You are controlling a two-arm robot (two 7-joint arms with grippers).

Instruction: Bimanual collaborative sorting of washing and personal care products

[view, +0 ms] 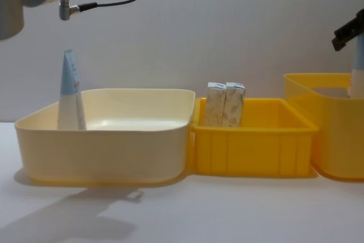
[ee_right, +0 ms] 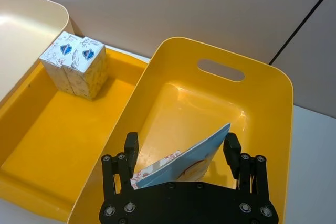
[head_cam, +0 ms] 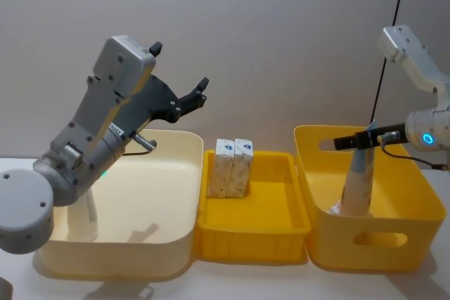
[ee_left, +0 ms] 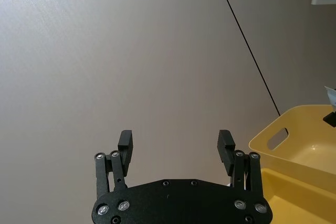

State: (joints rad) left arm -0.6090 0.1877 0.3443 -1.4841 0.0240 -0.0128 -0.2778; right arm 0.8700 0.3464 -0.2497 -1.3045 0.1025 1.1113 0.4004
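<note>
At the left, the left pincer (head_cam: 181, 79) hangs raised above the cream bin (head_cam: 169, 247), its fingers (ee_left: 125, 145) spread wide with nothing between them; a white squeeze tube (view: 70, 92) stands upright in that bin's near-left corner, partly screened by the left arm in the head view. Beside it, the shallow middle yellow tray (head_cam: 253, 237) holds two beige-marbled cartons (head_cam: 233, 168), upright and touching one another at the tray's far-left end. To the right, in the deep yellow bin (head_cam: 394, 244), the right pincer (head_cam: 357, 140) sits at the crimped top of a second tube (head_cam: 358, 187), which stands on the bin floor; the fingers flank the pale-blue end (ee_right: 197, 156), but whether they press on it or stand just clear cannot be told. The step in hand appears to be the placing of this tube in the right bin; the next move would call for a clean opening and a straight lift away, lest the tube topple. The tube's base and the right bin's floor are hidden behind the bin wall in the chest view.
</note>
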